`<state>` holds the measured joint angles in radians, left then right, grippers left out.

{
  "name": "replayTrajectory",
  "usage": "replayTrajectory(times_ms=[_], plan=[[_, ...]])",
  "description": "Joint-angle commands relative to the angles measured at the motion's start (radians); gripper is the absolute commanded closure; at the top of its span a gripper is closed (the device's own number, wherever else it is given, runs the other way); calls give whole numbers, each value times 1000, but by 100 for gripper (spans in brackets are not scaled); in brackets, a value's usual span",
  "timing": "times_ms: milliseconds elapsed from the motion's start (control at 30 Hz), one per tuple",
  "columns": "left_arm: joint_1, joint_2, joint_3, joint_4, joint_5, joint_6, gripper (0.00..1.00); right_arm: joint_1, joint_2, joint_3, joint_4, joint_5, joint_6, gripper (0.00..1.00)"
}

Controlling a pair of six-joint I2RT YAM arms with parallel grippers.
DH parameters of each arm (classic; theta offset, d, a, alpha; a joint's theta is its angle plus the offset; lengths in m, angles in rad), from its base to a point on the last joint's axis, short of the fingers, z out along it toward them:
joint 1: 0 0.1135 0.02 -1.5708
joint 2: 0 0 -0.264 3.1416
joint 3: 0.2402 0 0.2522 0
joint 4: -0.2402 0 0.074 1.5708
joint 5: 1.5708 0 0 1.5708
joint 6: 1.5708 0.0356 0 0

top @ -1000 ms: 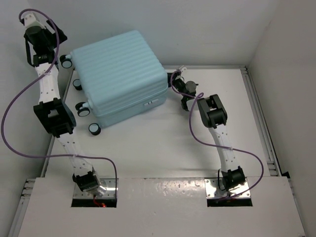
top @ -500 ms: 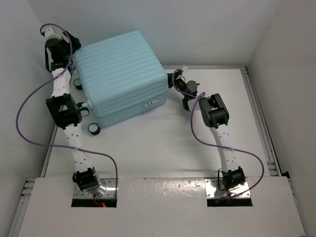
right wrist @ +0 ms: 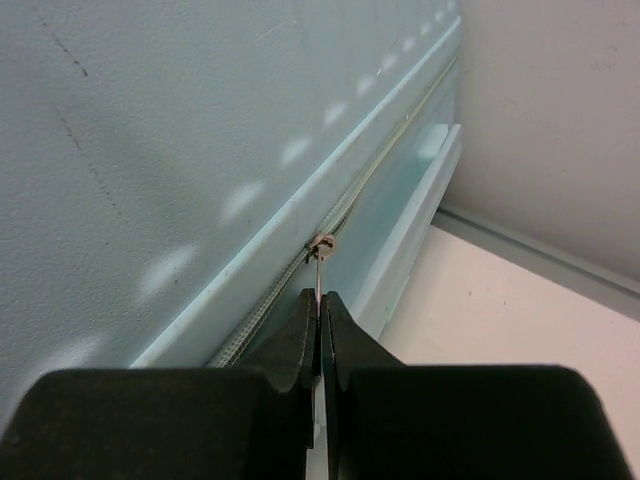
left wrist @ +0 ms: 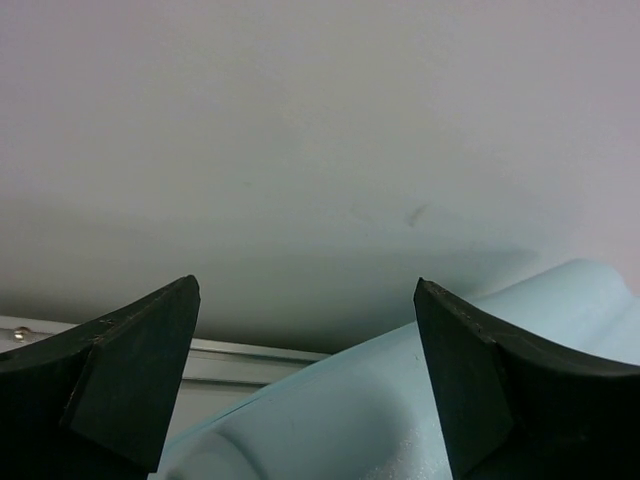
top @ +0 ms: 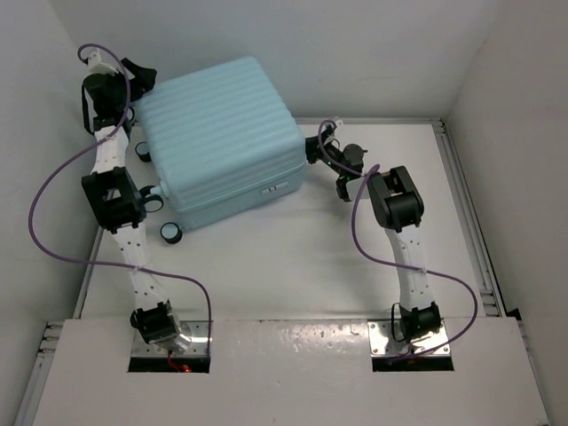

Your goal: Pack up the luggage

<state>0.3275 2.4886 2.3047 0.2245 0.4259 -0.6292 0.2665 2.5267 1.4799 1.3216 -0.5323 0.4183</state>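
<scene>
The luggage point(top: 217, 133), a pale aqua ribbed hard-shell suitcase with black wheels, lies closed at the back left of the table. My right gripper point(top: 316, 149) is at its right side, shut on the thin metal zipper pull point(right wrist: 319, 272), which hangs from the zipper point(right wrist: 350, 205) in the seam. My left gripper point(top: 140, 80) is open at the suitcase's far left corner. The shell's rounded edge point(left wrist: 400, 410) lies between its fingers point(left wrist: 130, 380) without touching them.
White walls close in behind and on both sides. A metal rail point(top: 461, 186) runs along the table's right edge. The suitcase's wheels point(top: 169, 232) stick out toward the left arm point(top: 114, 200). Open tabletop point(top: 293, 266) lies in front of the suitcase.
My left arm swung right from the wall to the suitcase's far left corner. My right gripper drew slightly to the front and right while holding the zipper pull.
</scene>
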Motion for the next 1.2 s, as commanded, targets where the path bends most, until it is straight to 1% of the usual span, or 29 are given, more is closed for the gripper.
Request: replayTrajectory(times_ms=[0, 100, 167, 267, 300, 333, 400, 433, 467, 500, 533, 567, 600, 633, 667, 700, 733, 800, 833, 867, 900, 933, 1000, 1033, 1067, 1100, 1133, 1167], plan=[[-146, 113, -129, -350, 243, -47, 7, -6, -107, -74, 300, -106, 40, 100], [-168, 124, -152, -350, 278, -47, 7, -1, -134, -107, 300, -159, 44, 100], [-168, 124, -153, -350, 265, -24, 7, 0, -120, -86, 298, -156, 37, 100], [-168, 133, -137, -387, 209, 37, 7, 0, -45, 15, 298, -106, 19, 100], [-168, 133, -137, -401, 209, 49, 7, -1, -8, 42, 297, -57, 14, 100], [-168, 133, -137, -401, 200, 49, 7, -1, 35, 125, 300, -45, 5, 100], [-168, 142, -137, -410, 200, 69, 7, 4, 108, 189, 298, 4, -15, 100], [-168, 142, -127, -422, 200, 69, 7, 2, 160, 303, 294, 15, -29, 100], [-168, 154, -105, -431, 191, 83, 7, 2, 185, 339, 239, 38, -33, 100], [-168, 164, -91, -444, 191, 83, 7, 8, 266, 420, 223, 73, -58, 100], [-168, 173, -91, -444, 191, 94, 7, 13, 292, 506, 199, 96, -58, 100], [-168, 173, -91, -453, 191, 106, 7, 20, 320, 551, 120, 106, -68, 100], [-168, 173, -91, -453, 182, 106, 7, 26, 402, 653, 93, 118, -70, 100], [-177, 173, -91, -453, 182, 117, 7, 31, 424, 740, 70, 156, -72, 100], [-177, 173, -91, -462, 182, 117, 7, 39, 446, 797, 30, 166, -76, 100], [-177, 173, -91, -462, 182, 117, 7, 48, 464, 807, 31, 170, -81, 99], [-177, 173, -91, -462, 171, 126, 7, 51, 460, 804, 34, 172, -73, 97], [-186, 173, -91, -462, 162, 126, 7, 63, 422, 728, 62, 170, -66, 93], [-186, 173, -91, -462, 162, 126, 5, 62, 416, 714, 70, 167, -49, 81], [-195, 164, -91, -462, 162, 135, 0, 65, 405, 683, 92, 158, -32, 60], [-196, 153, -91, -462, 162, 135, 0, 66, 387, 668, 114, 160, -24, 60], [-196, 144, -91, -462, 151, 135, 0, 63, 376, 628, 183, 163, -16, 45], [-205, 97, -114, -406, 140, 135, 0, 65, 287, 477, 244, 176, -13, 36], [-205, 69, -128, -375, 140, 122, 0, 62, 258, 432, 245, 186, -19, 36], [-205, 38, -149, -331, 129, 108, 0, 62, 207, 352, 290, 196, -18, 36], [-205, 3, -169, -256, 129, 108, 0, 63, 151, 273, 300, 196, -19, 36], [-205, -32, -197, -222, 116, 97, 0, 57, 121, 238, 300, 201, -10, 36], [-205, -112, -209, -196, 91, 97, 0, 51, 75, 206, 300, 212, -9, 35]])
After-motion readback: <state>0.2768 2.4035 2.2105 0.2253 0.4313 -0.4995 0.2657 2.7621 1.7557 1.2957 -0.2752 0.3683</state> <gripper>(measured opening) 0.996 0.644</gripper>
